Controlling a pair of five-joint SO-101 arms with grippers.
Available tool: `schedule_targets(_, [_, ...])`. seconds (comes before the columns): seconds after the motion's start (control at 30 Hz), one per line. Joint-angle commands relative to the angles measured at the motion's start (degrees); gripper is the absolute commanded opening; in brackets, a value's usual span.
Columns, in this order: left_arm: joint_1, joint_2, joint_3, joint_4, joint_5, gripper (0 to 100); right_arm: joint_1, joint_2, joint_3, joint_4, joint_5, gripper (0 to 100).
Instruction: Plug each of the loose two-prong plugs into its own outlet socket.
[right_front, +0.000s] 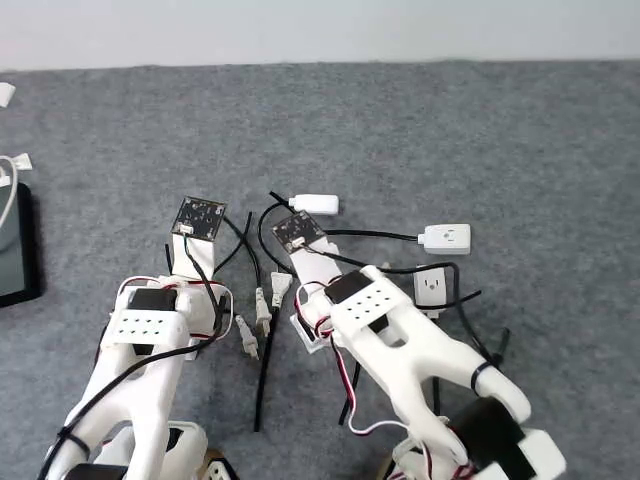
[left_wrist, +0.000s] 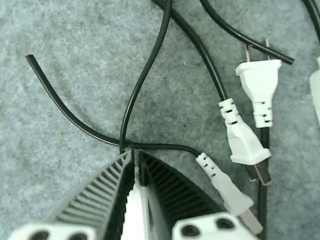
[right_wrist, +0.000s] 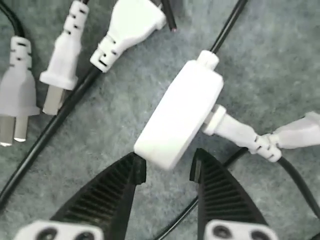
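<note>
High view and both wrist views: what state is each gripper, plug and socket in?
Left gripper: shut, tips at a black cable.
Right gripper: open, astride one end of the socket block.
Socket block: a plug seated in its side.
Three loose plugs: unplugged, lying on the mat.
Two far sockets: nothing plugged in.

High cam overhead; wrist cams close, sharing plugs (right_front: 263, 312)

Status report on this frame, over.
Left gripper: jaws shut at black cable. Right gripper: jaws open around outlet socket end. Three loose plugs not yet plugged.
</note>
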Motion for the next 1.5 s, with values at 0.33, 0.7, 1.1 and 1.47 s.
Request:
schedule_targets(0.33, [12.1, 5.6, -5.7, 2.6, 2.2, 1, 14.4, -9.2, -3.0, 4.5, -5.5, 15.8])
schedule_targets(0.7, [16.1, 16.9, -13.2, 3.1, 4.1, 1, 8.6, -7.7, -3.1, 2.4, -5.8, 15.8])
schedule_targets(1.1, [24.5, 17.5, -13.7, 3.1, 4.6, 1, 21.7, -8.0, -5.1, 2.9, -3.3, 8.7])
schedule_targets(1.47, [21.9, 17.0, -13.8, 4.4, -10.0, 1, 29.5, -8.2, -8.5, 10.0, 56.3, 7.6])
